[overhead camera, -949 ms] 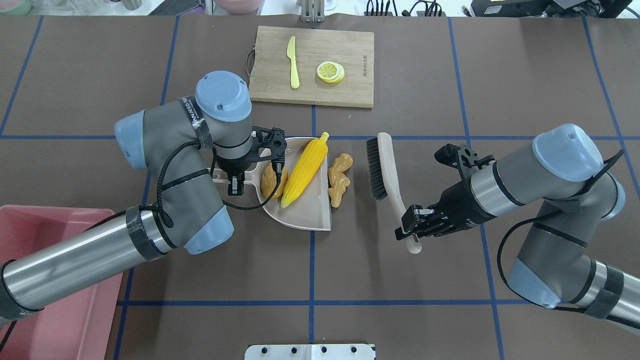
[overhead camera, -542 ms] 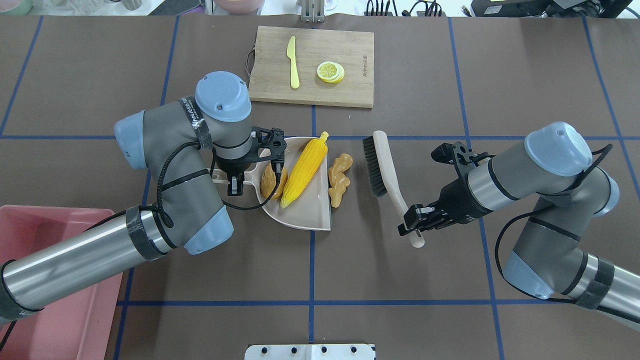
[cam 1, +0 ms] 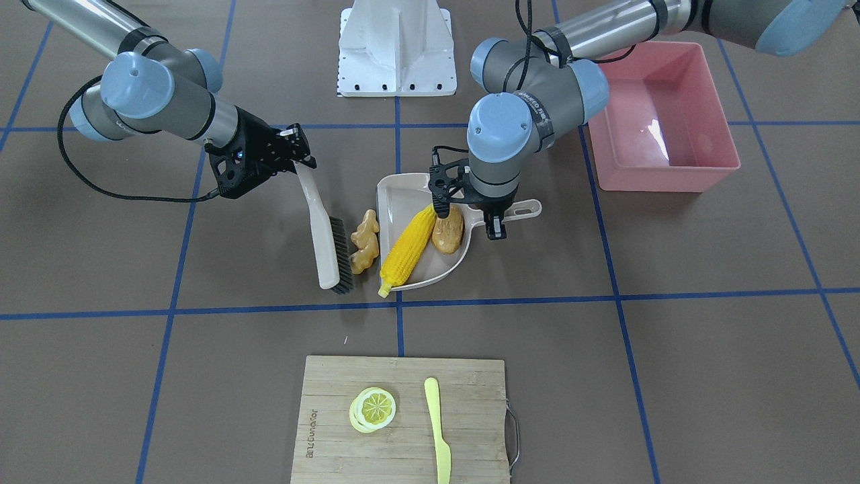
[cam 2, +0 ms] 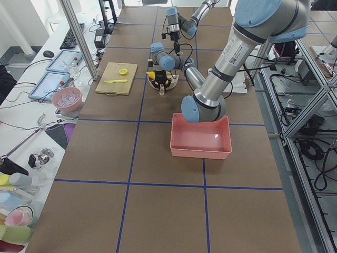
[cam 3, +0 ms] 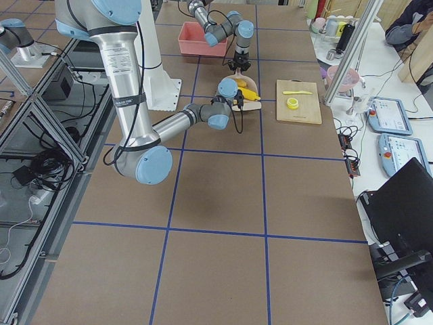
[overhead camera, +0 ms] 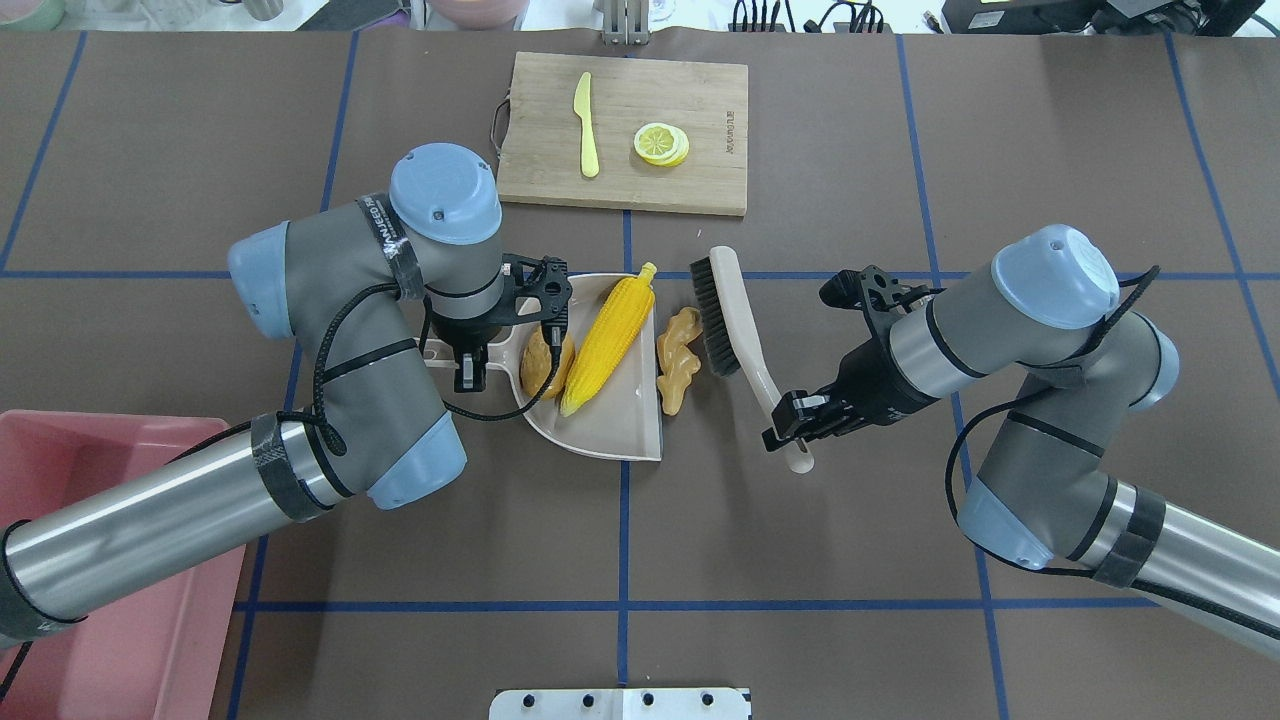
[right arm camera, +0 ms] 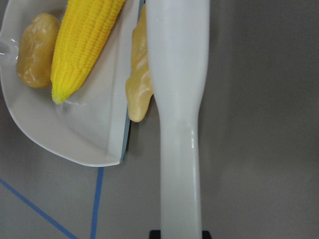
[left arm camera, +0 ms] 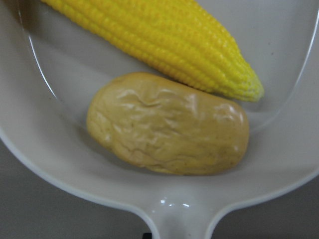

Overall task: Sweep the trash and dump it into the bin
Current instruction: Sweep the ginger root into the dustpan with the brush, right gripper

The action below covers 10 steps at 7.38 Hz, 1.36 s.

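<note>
The yellow corn cob [overhead camera: 607, 345] and the brown potato [overhead camera: 545, 362] lie in the beige dustpan [overhead camera: 620, 425]. The tan ginger root [overhead camera: 677, 358] lies on the table at the pan's open edge. My left gripper [overhead camera: 468, 365] is shut on the dustpan's handle [cam 1: 524, 210]. My right gripper [overhead camera: 795, 425] is shut on the handle of a beige brush [overhead camera: 735, 310]. The brush's dark bristles [overhead camera: 708, 315] stand right beside the ginger. The pink bin [overhead camera: 110, 420] is at the near left, partly under my left arm. The left wrist view shows the potato [left arm camera: 167, 132] and the corn [left arm camera: 164, 45] in the pan.
A wooden cutting board [overhead camera: 700, 110] with a yellow knife [overhead camera: 586, 125] and lemon slices [overhead camera: 660, 143] lies at the far centre. Blue tape lines cross the brown table.
My right arm has moved the brush left, from well apart from the ginger to right beside it. My left arm, the dustpan, corn and potato have not moved.
</note>
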{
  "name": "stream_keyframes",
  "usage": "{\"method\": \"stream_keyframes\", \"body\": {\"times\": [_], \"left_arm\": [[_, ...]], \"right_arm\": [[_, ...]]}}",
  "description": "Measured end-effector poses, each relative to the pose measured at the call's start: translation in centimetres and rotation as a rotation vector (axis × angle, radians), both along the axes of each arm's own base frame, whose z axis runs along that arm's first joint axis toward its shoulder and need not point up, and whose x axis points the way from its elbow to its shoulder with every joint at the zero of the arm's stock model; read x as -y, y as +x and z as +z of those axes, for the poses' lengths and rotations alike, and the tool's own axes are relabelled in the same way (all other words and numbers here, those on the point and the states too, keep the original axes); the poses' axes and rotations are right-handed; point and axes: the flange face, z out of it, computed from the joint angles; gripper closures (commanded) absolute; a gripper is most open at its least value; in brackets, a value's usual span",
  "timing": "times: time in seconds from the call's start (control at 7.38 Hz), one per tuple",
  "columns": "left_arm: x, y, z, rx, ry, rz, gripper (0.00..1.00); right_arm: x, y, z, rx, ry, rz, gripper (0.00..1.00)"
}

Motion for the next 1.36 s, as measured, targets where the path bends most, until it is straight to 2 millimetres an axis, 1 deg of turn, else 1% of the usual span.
{"method": "stream_keyframes", "body": {"times": [0.27, 0.41, 0.81, 1.08, 1.36], "left_arm": [[0.4, -0.4, 0.0, 0.004, -0.002, -0.006, 1.0], [0.6, -0.5, 0.1, 0.005, -0.004, -0.01, 1.0], [0.8, -0.6, 0.1, 0.006, -0.006, -0.013, 1.0], [0.8, -0.6, 0.2, 0.007, -0.006, -0.014, 1.0], [0.9, -0.6, 0.3, 0.006, -0.006, -0.014, 1.0]], "right_arm": [[-1.5, -2.0, -1.4, 0.011, -0.017, -0.023, 1.0], [-2.2, -2.8, -1.7, 0.014, -0.017, -0.035, 1.0], [-4.0, -4.7, -2.9, 0.022, -0.028, -0.055, 1.0], [-5.4, -6.5, -5.1, 0.039, -0.052, -0.052, 1.0], [-6.5, -7.8, -6.9, 0.056, -0.068, -0.047, 1.0]]}}
